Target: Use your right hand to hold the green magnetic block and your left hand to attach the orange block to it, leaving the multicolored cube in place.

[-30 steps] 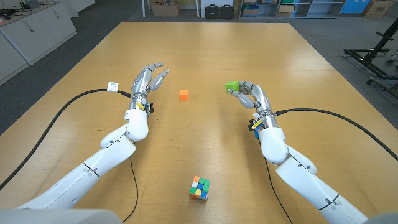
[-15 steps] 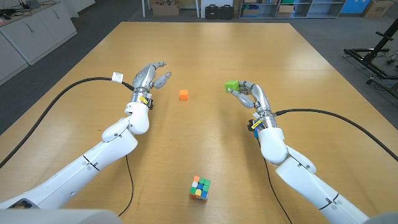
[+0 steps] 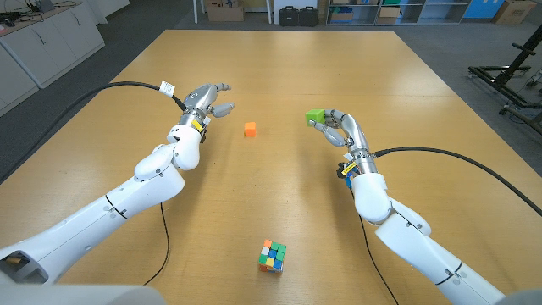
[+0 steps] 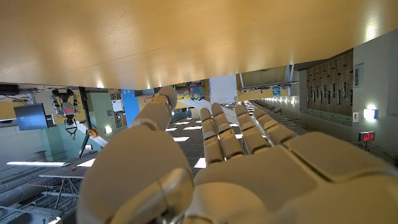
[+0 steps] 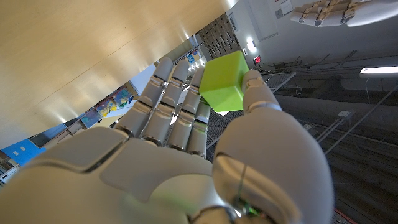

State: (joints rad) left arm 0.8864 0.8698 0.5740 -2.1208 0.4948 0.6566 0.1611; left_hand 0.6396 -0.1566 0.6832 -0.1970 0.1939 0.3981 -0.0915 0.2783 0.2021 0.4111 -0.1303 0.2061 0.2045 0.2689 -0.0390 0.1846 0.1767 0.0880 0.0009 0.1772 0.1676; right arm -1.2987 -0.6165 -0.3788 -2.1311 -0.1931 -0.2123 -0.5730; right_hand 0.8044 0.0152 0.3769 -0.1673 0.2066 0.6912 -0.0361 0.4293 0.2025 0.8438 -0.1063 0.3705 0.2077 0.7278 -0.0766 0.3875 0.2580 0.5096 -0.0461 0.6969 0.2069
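Observation:
My right hand [image 3: 340,129] holds the green block [image 3: 315,117] at its fingertips, right of the table's middle. In the right wrist view the green block [image 5: 222,82] sits pinched between thumb and fingers of that hand [image 5: 186,143]. The small orange block [image 3: 250,129] lies on the table between the two hands. My left hand [image 3: 207,102] is open, fingers apart, a little to the left of the orange block and apart from it. The left wrist view looks along the left hand [image 4: 217,168], which holds nothing. The multicolored cube [image 3: 272,255] sits near the table's front edge.
The wooden table [image 3: 279,76] stretches far behind the hands. Black cables [image 3: 102,97] trail from both wrists across the table. Boxes and cases [image 3: 298,14] stand on the floor beyond the far edge.
My left arm has reached forward and its hand has moved further up the table, turning its fingers towards the orange block. The right hand, green block and cube have stayed put.

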